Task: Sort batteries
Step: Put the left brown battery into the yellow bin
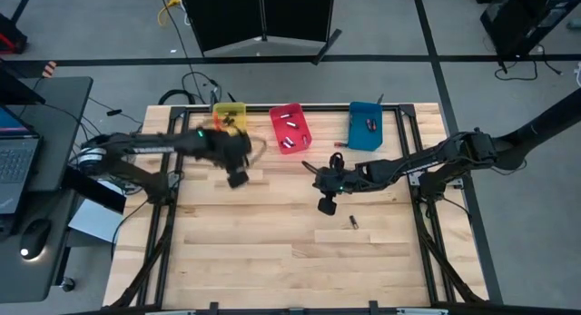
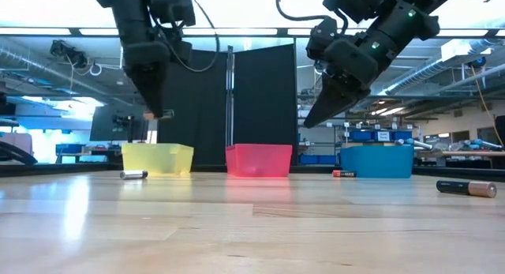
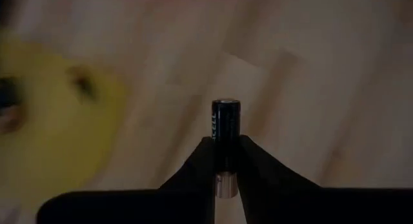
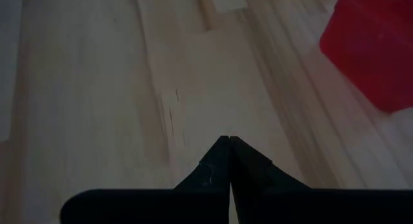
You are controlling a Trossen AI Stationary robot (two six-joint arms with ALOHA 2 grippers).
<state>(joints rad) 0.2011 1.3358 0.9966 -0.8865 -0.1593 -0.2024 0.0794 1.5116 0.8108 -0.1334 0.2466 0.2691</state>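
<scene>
My left arm reaches in from the left side, its wrist bent down, and my left gripper (image 1: pixel 238 178) hangs above the tabletop with its fingers (image 3: pixel 200 166) pinched on a battery (image 3: pixel 226 130). My right arm stretches in from the right, my right gripper (image 1: pixel 326 206) raised, fingertips pressed together

Pale, smooth wooden planks form the table (image 1: pixel 272 251); the yellow bin (image 2: pixel 157 158) looks like translucent plastic.

Pale wooden plank desk (image 1: pixel 272 251), yellow plastic bin (image 1: pixel 231 114), red plastic bin (image 1: pixel 290 128), blue plastic bin (image 1: pixel 366 125) along its far edge, small dark cylindrical battery (image 1: pixel 353 222) loose on the boards
</scene>
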